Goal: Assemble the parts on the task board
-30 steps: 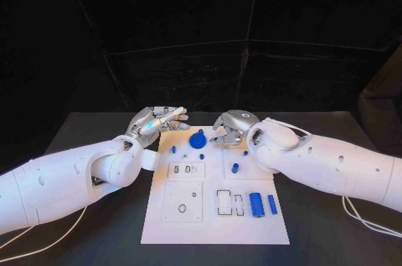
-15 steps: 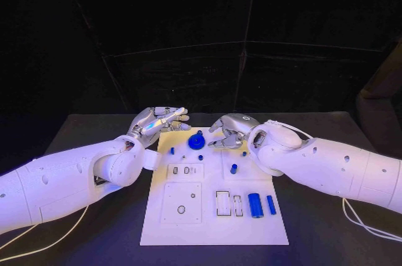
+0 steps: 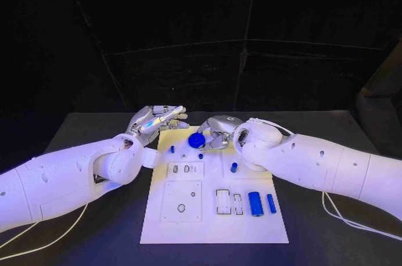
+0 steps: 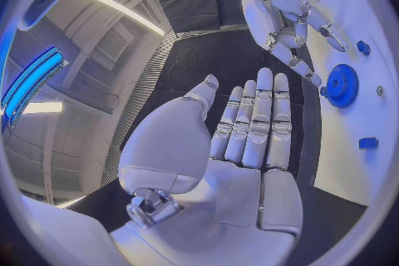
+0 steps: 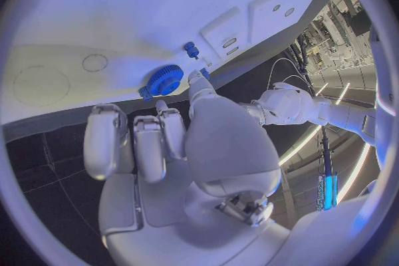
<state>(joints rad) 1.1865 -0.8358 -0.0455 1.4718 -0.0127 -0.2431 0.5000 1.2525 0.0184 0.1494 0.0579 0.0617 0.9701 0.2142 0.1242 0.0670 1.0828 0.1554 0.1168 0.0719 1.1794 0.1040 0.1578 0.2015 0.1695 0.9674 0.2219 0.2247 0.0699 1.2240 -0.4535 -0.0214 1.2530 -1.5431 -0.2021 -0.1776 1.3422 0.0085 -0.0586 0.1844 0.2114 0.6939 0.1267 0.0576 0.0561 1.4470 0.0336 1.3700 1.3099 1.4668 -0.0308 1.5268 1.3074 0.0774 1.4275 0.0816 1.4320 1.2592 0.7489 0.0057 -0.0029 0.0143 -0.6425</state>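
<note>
Several blue parts are spread over the task board (image 3: 168,231), and as far as can be judged most of the assembly is still to do. Near the board's near right corner, a thick blue cylinder (image 3: 255,204) and a thinner blue peg (image 3: 271,204) lie flat on the plate, beside an open rectangular slot (image 3: 223,202) and a narrower one (image 3: 239,204); neither looks seated, so both probably wait for a place. At the near left, a raised square panel (image 3: 183,201) shows an oval hole and a small round one, both unfilled.

Toward the middle, a short blue piece (image 3: 234,167) stands near the right edge, and a smaller panel (image 3: 187,169) with little slots sits left of it. Two small blue studs (image 3: 172,149) stand further back, apparently upright in the board, though whether they are fully home cannot be told.

At the far edge stands the blue gear (image 3: 197,140). The right hand (image 3: 219,132) hovers just beside it, fingers curled downward close to the gear's rim; no view shows clearly whether they touch it. I would judge the gear not to be in hand now. The left hand (image 3: 155,122) hangs off the far left corner, fingers straight and pressed together, holding nothing, as the left wrist view confirms.

No brand, label or readable writing shows on the board, the parts or the arms.
</note>
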